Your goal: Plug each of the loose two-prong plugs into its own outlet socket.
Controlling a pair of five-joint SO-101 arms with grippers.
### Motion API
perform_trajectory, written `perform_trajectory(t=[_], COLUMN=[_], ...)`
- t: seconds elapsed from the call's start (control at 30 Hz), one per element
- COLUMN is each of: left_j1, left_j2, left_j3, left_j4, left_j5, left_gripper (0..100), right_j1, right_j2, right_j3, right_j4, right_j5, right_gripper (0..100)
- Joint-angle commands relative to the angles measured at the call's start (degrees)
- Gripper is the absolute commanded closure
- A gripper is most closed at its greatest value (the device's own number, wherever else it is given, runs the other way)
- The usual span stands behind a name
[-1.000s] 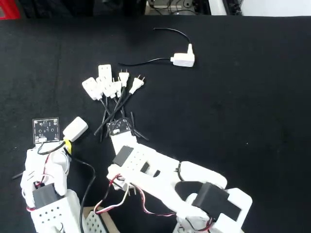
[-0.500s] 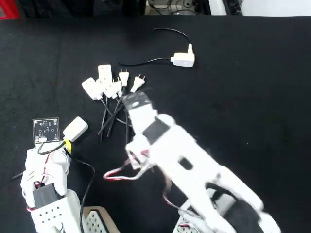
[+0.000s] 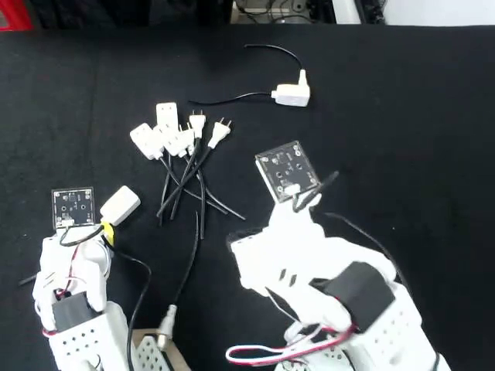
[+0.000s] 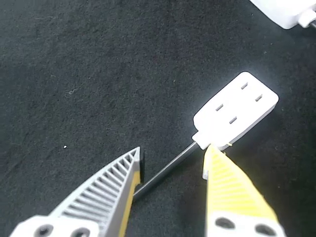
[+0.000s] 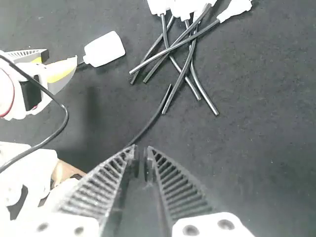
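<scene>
Two loose plugs [image 3: 219,133] lay unplugged in the mid-table tangle. We saw the right gripper [image 5: 139,157] drawn back from them, jaws almost together, and a black cable [image 3: 188,267] newly uncovered. The left gripper [image 4: 170,158] stayed spread astride the outlet socket [image 4: 236,111] cord

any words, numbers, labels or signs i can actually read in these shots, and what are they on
No text can be read in any view.
Circuit board on the left arm: tiny marks, too small to read.
Circuit board on the right arm: tiny marks, too small to read.
Outlet socket: plain white with slots, no print to be seen.
</scene>
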Motion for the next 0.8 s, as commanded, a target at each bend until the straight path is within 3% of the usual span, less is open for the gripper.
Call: perform_trajectory(t=[0.0, 0.13, 0.33, 0.53, 0.77], left_j1=[0.84, 0.84, 0.75, 0.75, 0.75], left_j2=[0.0, 0.0, -0.09, -0.09, -0.09], left_j3=[1.01, 1.01, 1.01, 1.01, 1.01], left_j4=[-0.79, -0.79, -0.79, -0.79, -0.79], left_j5=[-0.7, -0.7, -0.7, -0.7, -0.7], left_gripper=[79, 79, 79, 79, 79], right_j1=[-2.73, -6.24, -14.59, -16.26, -16.18], right_j2=[6.64, 17.71, 33.1, 44.0, 51.21], right_j3=[1.98, 9.01, 11.47, 11.47, 11.47], right_j4=[-2.2, -11.16, -22.24, -35.6, -44.66], right_j5=[-0.26, -5.45, -15.38, -25.85, -31.65], right_gripper=[98.6, 96.3, 74.0, 83.5, 81.9])
